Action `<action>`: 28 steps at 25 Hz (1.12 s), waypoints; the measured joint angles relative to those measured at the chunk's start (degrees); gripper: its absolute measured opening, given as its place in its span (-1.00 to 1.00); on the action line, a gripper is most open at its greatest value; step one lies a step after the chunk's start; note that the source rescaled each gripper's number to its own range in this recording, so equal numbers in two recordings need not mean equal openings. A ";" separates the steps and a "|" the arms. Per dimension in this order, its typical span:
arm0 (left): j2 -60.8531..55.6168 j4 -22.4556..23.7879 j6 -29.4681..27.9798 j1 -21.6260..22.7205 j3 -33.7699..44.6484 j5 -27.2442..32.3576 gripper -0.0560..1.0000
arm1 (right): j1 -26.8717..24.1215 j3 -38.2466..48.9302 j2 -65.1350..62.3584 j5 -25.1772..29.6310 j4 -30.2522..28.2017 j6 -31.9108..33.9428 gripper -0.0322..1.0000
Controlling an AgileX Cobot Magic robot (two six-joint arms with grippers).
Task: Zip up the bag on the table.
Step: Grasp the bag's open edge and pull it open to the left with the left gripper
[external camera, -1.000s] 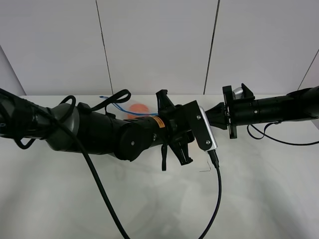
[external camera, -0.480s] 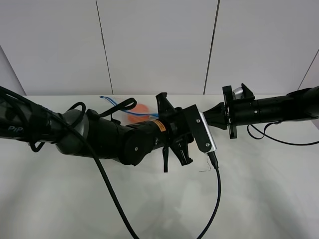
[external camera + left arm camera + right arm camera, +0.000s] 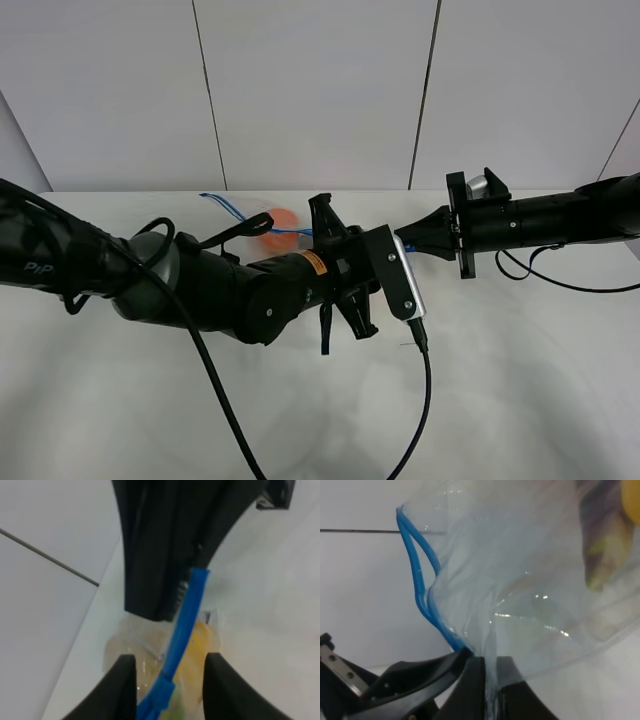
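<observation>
Exterior high: clear crinkly plastic zip bag (image 3: 274,221), orange toy inside, at far-centre of smooth white table (image 3: 520,380), mostly behind arms.
Left wrist: left gripper (image 3: 170,685) jaws apart, straddling flat blue zipper strip (image 3: 187,615).
Right wrist: right gripper (image 3: 490,680) pinches wrinkled film at strip end.

the white table (image 3: 520,400) bears the clear bag (image 3: 279,219) near its far edge, mostly hidden from above.

Blue zipper strip (image 3: 182,625) between parted left jaws, right gripper (image 3: 192,567) pinching its end
</observation>
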 joint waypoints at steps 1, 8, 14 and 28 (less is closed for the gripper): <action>0.20 0.00 0.13 0.00 0.04 -0.62 -0.10 | 0.00 0.00 0.00 -0.05 0.00 0.00 -0.94; 0.33 0.00 0.13 0.06 0.07 -3.44 -0.35 | 0.00 0.00 0.00 -0.05 0.29 0.00 -0.94; 0.33 0.00 0.52 0.06 0.07 -3.44 -0.65 | 0.00 0.00 0.00 -0.05 0.35 0.00 -0.94; 0.33 -0.60 5.79 0.17 0.07 -3.45 -0.89 | 0.00 0.00 0.00 -0.05 0.41 0.00 -0.94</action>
